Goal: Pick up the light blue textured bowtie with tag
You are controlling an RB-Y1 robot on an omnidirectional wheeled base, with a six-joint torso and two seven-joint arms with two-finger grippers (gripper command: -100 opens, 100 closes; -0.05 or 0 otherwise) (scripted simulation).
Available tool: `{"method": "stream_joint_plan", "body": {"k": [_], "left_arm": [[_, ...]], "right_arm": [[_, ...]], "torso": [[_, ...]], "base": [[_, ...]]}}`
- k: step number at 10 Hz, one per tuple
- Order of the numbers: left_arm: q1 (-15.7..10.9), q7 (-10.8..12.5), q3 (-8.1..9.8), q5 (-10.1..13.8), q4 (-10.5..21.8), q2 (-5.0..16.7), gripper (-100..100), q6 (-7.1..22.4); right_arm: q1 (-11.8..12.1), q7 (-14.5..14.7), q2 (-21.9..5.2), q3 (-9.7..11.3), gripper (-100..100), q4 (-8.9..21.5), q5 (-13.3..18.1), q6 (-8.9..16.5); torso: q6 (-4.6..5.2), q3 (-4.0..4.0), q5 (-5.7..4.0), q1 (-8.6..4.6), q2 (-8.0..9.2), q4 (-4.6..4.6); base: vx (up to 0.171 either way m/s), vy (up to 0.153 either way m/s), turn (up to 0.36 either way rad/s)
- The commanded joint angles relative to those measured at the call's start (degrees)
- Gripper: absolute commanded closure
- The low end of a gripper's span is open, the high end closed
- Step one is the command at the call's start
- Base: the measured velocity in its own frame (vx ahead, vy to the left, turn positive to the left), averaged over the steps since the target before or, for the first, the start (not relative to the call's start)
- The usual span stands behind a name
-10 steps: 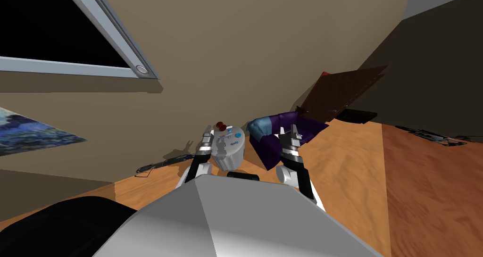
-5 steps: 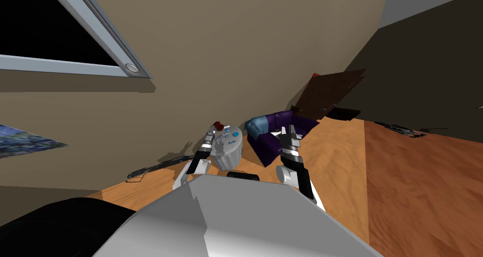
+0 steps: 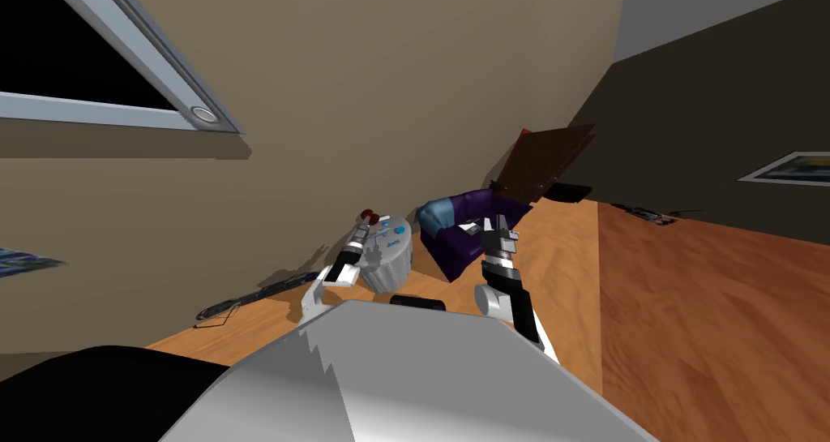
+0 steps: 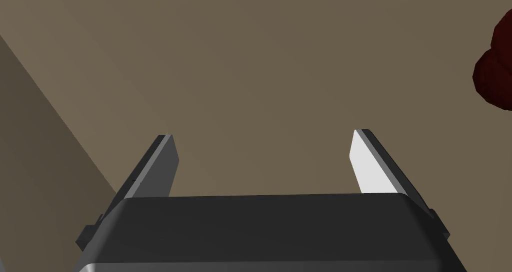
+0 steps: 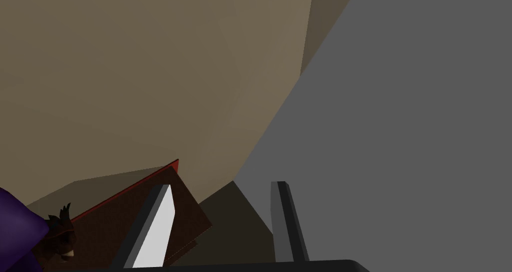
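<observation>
The bowtie (image 3: 403, 229) is a small light blue spot atop the grey round stand (image 3: 389, 268) just left of centre, too small to tell its long axis or heading. The left gripper (image 3: 362, 229), wide open, sits at the stand's left edge; the right gripper (image 3: 495, 223), narrower and empty, is before the purple sofa (image 3: 454, 246). Since a second ago my head has turned: the window frame (image 3: 105, 109) slid left and a framed picture (image 3: 782, 168) entered at right.
</observation>
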Motion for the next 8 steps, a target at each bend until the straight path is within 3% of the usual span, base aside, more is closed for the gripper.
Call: {"method": "stream_joint_plan", "body": {"k": [1, 4, 5, 6, 7, 8], "left_arm": [[-2.8, -0.1, 1.34, 1.1, 2.9, 2.7, -100, 2.9], [-4.9, -0.3, 2.12, 1.7, 6.7, 4.2, -100, 5.9], [-7.1, -0.4, 2.90, 2.4, 8.6, 5.7, -100, 8.4], [-7.1, -0.4, 2.90, 2.4, 9.6, 5.7, -100, 8.4], [-9.2, -0.6, 3.67, 3.2, 11.1, 7.0, -100, 11.1], [-9.2, -0.6, 3.67, 3.2, 12.5, 7.0, -100, 11.1]], "right_arm": [[0.0, 0.0, 0.0, 0.0, 0, 0.0, 0.0, 0.0], [0.0, 0.0, 0.0, 0.0, 0, 0.0, 0.0, 0.0], [0.0, 0.0, 0.0, 0.0, 0, 0.0, 0.0, 0.0], [0.0, 0.0, 0.0, 0.0, 0, 0.0, 0.0, 0.0], [0.0, 0.0, 0.0, 0.0, 0, 0.0, 0.0, 0.0], [0.0, 0.0, 0.0, 0.0, 0, 0.0, 0.0, 0.0]], "torso": [[0.00, 0.00, 0.00, 0.00, 0.00, 0.00], [-0.02, -0.01, 0.00, -0.02, -0.03, -0.01], [-0.04, -0.02, 0.00, 0.02, -0.04, -0.01], [-0.02, -0.02, 0.00, 0.01, -0.04, -0.01], [-0.04, -0.02, 0.01, 0.06, -0.04, -0.01], [-0.01, -0.04, 0.01, 0.03, -0.06, -0.01]], "base": [[-0.042, -0.063, -0.166], [-0.026, -0.051, -0.065], [-0.025, -0.050, -0.099], [-0.019, -0.039, -0.056], [-0.020, -0.048, -0.092], [-0.014, -0.044, -0.058]]}}
